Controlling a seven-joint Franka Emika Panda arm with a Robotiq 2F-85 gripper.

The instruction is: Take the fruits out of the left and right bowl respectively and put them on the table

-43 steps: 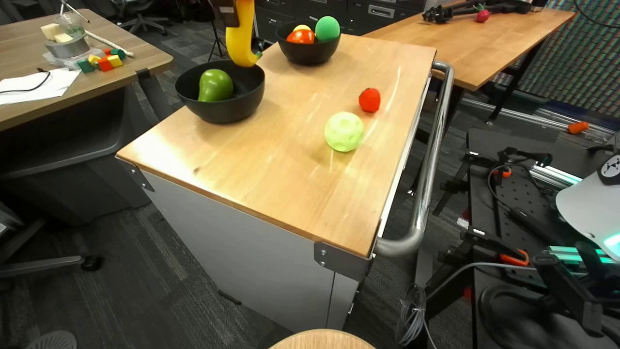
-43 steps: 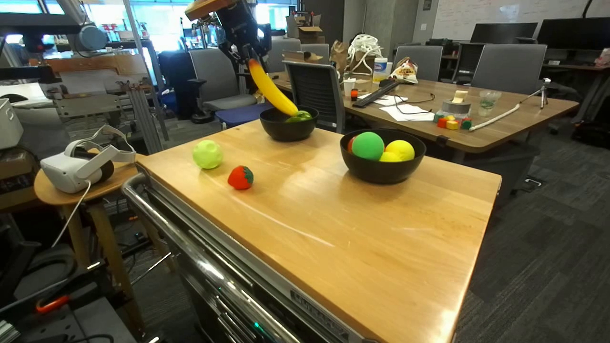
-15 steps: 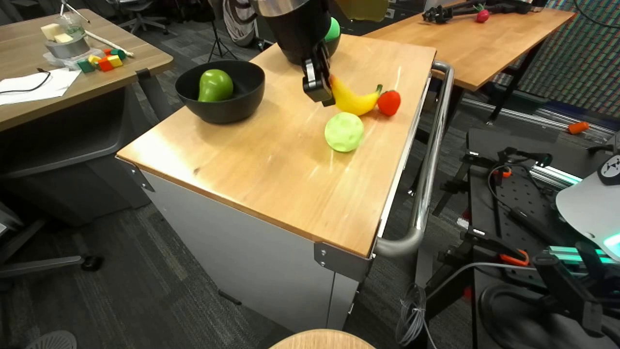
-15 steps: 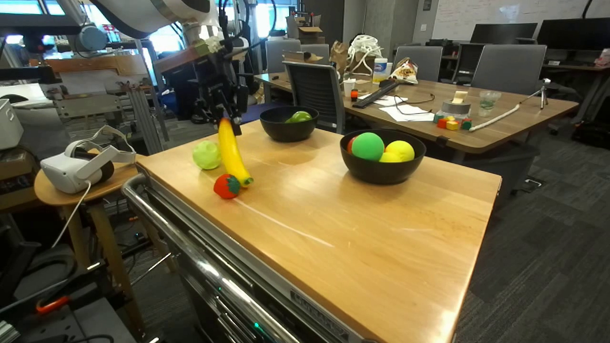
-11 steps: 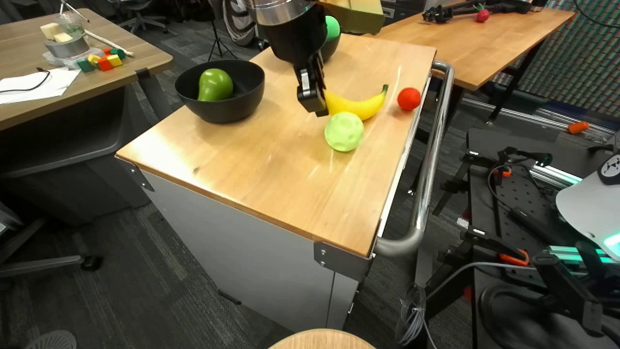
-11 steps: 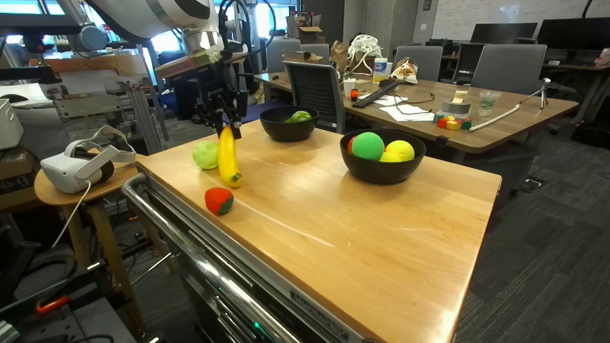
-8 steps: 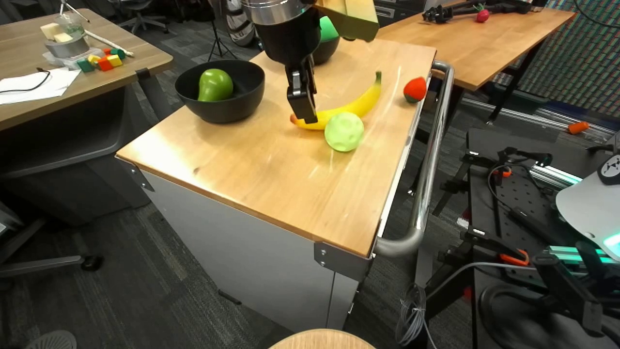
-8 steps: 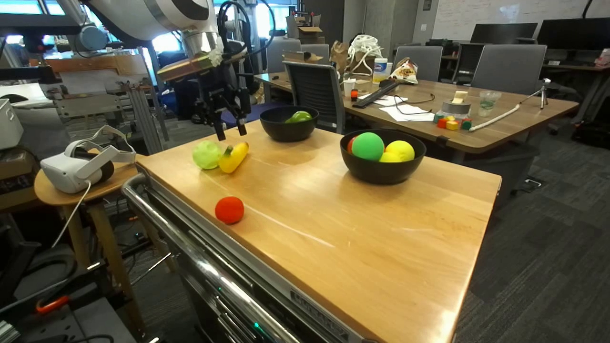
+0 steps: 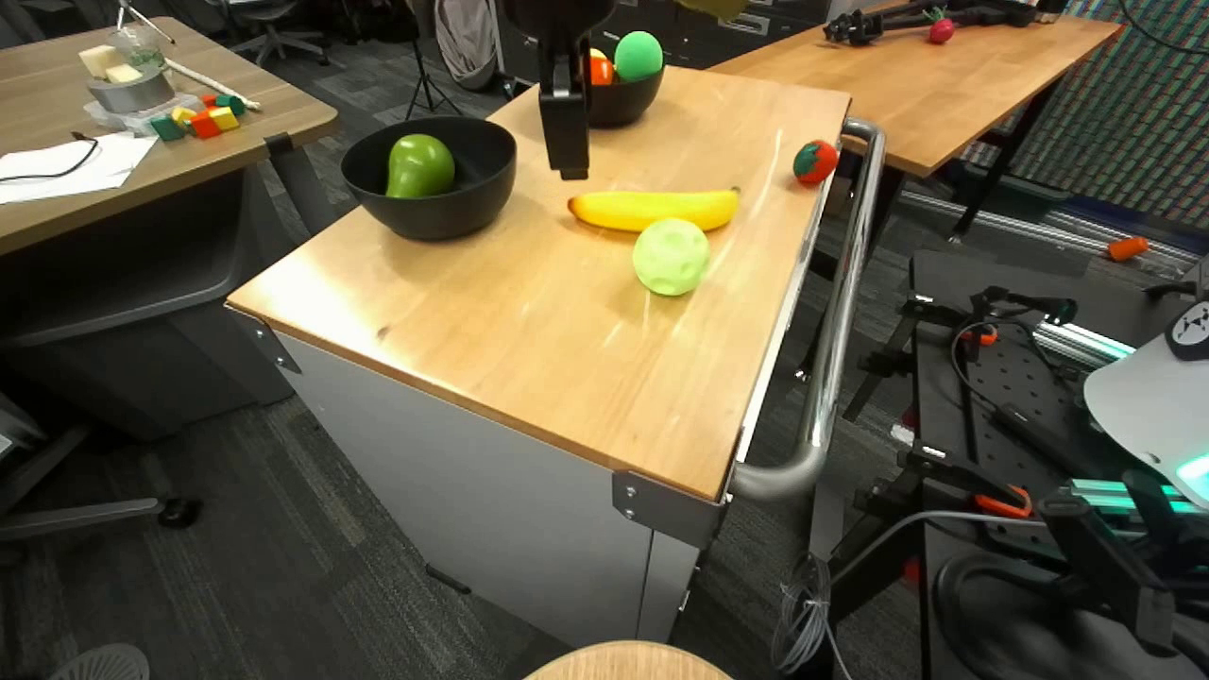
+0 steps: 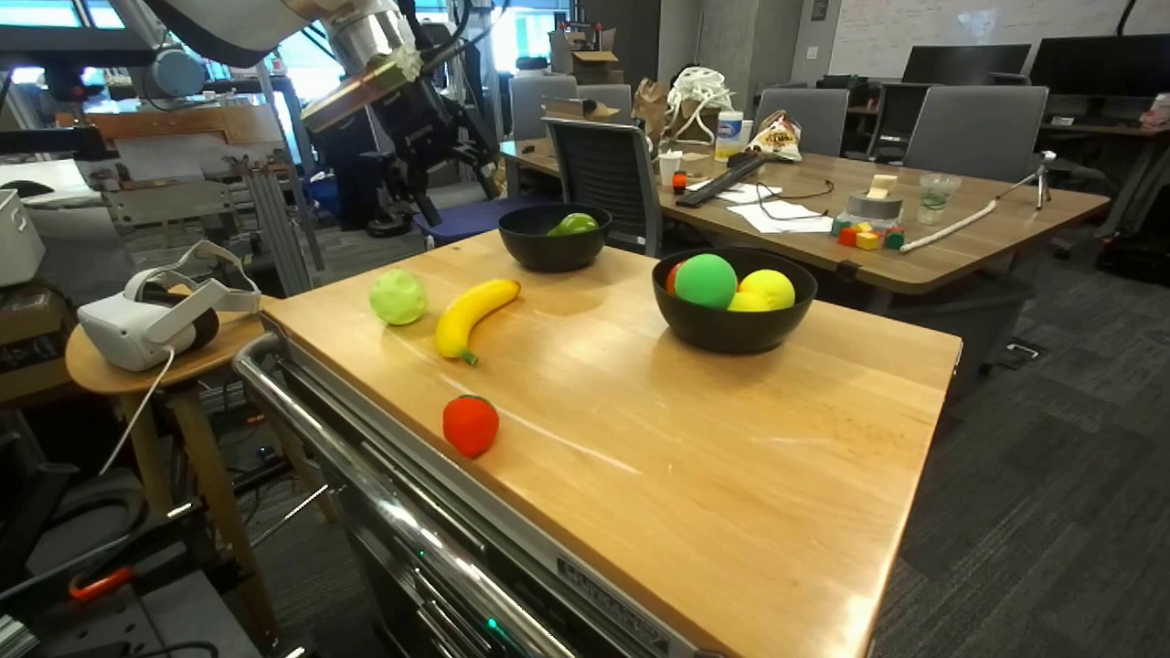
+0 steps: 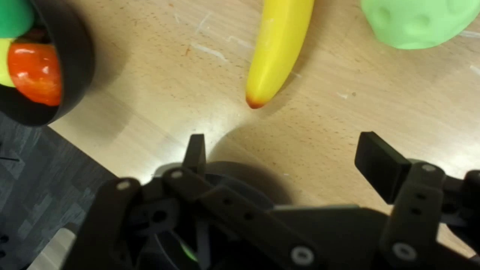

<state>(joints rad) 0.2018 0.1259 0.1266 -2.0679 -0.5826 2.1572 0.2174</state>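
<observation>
My gripper [image 11: 281, 146] stands open above the table [image 10: 695, 457], nothing between its fingers. A yellow banana [image 10: 475, 315] lies on the wood just beyond the fingertips in the wrist view. Close by is a pale green dimpled ball [image 9: 672, 257]. A red strawberry-like fruit [image 10: 471, 427] rests near the table's handle-side edge in both exterior views. One black bowl [image 10: 548, 256] holds a green pear-shaped fruit [image 9: 420, 166]. The other black bowl [image 10: 731, 331] contains a green ball [image 10: 706, 281], yellow fruits [image 10: 768, 289] and a shiny red one [image 11: 35, 73].
A metal bar handle [image 9: 841, 312] runs along one side of the table. Behind stands a cluttered desk [image 10: 987, 215] with blocks and tape. A stool with a white headset [image 10: 169, 306] is beside the table.
The banana has left my gripper and lies flat on the table. The jaws have opened, and the gripper is lower than before. The red fruit has rolled towards the handle-side edge.
</observation>
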